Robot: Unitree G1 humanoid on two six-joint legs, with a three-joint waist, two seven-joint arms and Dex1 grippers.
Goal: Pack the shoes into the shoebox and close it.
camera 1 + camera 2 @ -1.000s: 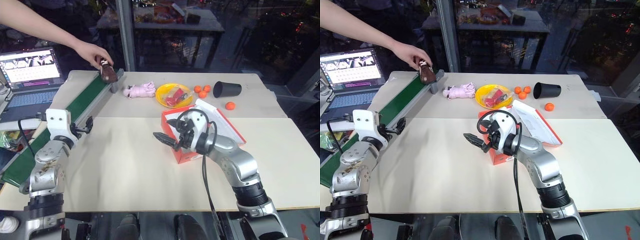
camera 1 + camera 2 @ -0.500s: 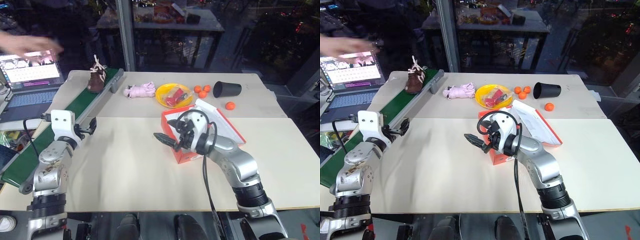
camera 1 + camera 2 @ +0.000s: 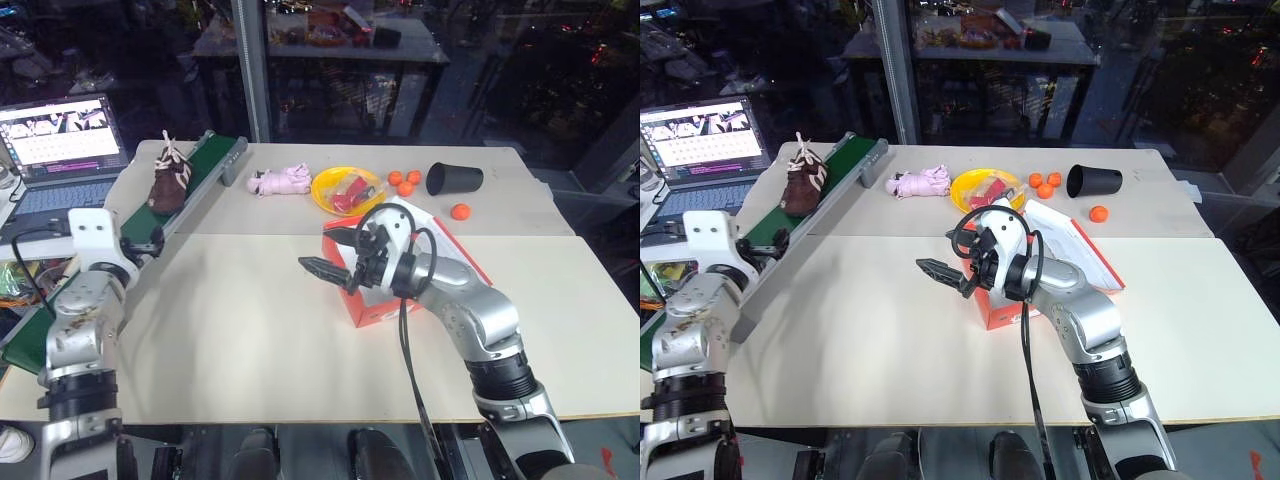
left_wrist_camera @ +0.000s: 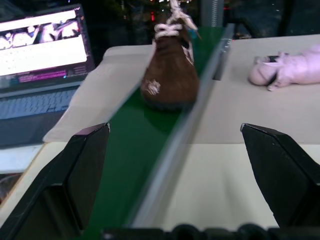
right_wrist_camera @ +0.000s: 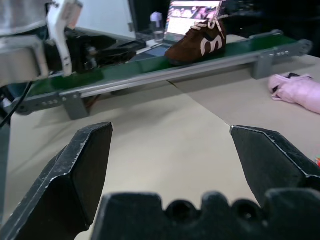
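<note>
R gripper (image 3: 322,257) hangs over the table (image 3: 250,330), fingers spread wide, nothing between them, pointing toward the robot's left. The box (image 3: 372,300) sits just behind it, on its right side, lid (image 3: 445,245) swung open and leaning away. L gripper (image 4: 175,150) is near the table's left edge, jaws wide apart w/ nothing held, aimed along the belt (image 3: 195,185). The shoe (image 3: 167,182) stands upright on the belt just ahead of the L gripper, laces up, not touching the fingers; well apart from the R gripper, across bare table. Beyond the R gripper: pink toy (image 3: 281,181), yellow bowl (image 3: 345,190) w/ red bits in it, a few oranges (image 3: 404,183), black cup (image 3: 453,179) on its side. Laptop (image 3: 58,145) sits open past the belt, to the L gripper's left.
</note>
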